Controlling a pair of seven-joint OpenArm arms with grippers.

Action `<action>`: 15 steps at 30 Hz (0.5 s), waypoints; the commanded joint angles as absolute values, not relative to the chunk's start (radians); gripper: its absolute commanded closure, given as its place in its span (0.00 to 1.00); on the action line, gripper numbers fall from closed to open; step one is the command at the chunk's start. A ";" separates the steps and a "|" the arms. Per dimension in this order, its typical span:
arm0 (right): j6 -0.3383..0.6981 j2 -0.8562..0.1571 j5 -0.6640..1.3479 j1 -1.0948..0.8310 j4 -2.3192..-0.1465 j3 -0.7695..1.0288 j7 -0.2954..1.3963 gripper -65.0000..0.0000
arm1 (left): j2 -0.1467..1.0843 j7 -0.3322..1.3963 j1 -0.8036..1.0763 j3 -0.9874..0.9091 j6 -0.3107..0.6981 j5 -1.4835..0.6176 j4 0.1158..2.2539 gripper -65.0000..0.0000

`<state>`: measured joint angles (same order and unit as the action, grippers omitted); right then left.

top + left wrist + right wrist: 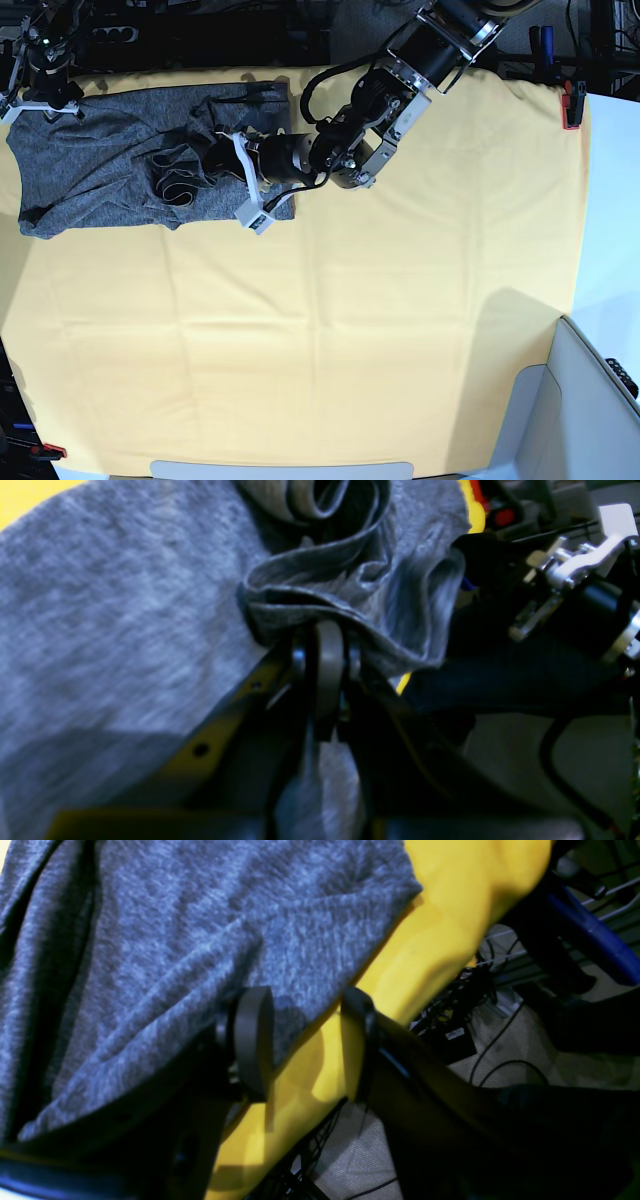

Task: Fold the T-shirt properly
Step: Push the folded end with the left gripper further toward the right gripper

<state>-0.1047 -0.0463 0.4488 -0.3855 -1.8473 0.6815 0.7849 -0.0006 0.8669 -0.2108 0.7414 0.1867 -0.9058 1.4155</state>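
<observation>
T-shirt (110, 165) bunched at far left corner of yellow cloth (350, 330). Your left gripper (325, 645) pinches rumpled hem fold. Right gripper (305, 1040) gapes, empty, at shirt edge. Risk: thin knit slips, fold collapses.

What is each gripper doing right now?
Left gripper: shut on a fold of the T-shirt.
Right gripper: open, holding nothing.

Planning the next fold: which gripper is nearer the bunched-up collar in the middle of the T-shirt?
Left. The left gripper is shut on a fold of the T-shirt right below the bunched collar. The right gripper stands open at the shirt's far corner, over the yellow cloth.
</observation>
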 commanded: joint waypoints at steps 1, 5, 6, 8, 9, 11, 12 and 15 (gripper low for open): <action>-0.104 -0.059 0.449 -0.387 -1.862 0.687 0.763 0.65 | -0.035 0.852 -0.228 0.740 0.200 -0.918 1.432 0.99; -0.104 -0.059 0.449 -0.386 -1.862 0.687 0.763 0.65 | -0.056 0.854 -0.228 0.796 0.200 -0.923 1.432 0.99; -0.104 -0.059 0.449 -0.386 -1.862 0.687 0.763 0.65 | -0.058 0.854 -0.229 0.820 0.200 -0.924 1.434 0.99; -0.104 -0.059 0.449 -0.386 -1.862 0.687 0.763 0.65 | -0.076 0.854 -0.229 0.857 0.199 -0.924 1.435 0.99; -0.104 -0.059 0.449 -0.386 -1.860 0.687 0.763 0.65 | -0.082 0.854 -0.229 0.871 0.199 -0.924 1.434 0.99; -0.104 -0.059 0.449 -0.386 -1.860 0.687 0.763 0.65 | -0.085 0.854 -0.229 0.891 0.200 -0.926 1.435 0.99; -0.104 -0.059 0.449 -0.386 -1.860 0.687 0.763 0.65 | -0.091 0.854 -0.229 0.897 0.200 -0.926 1.437 0.99; -0.104 -0.059 0.447 -0.386 -1.860 0.687 0.763 0.65 | -0.096 0.854 -0.234 0.898 0.206 -0.928 1.440 1.00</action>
<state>-0.1047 -0.0467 0.4488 -0.3851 -1.8473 0.6815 0.7849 -0.0834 0.8673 -0.2119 0.8997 0.1944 -0.9081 1.4166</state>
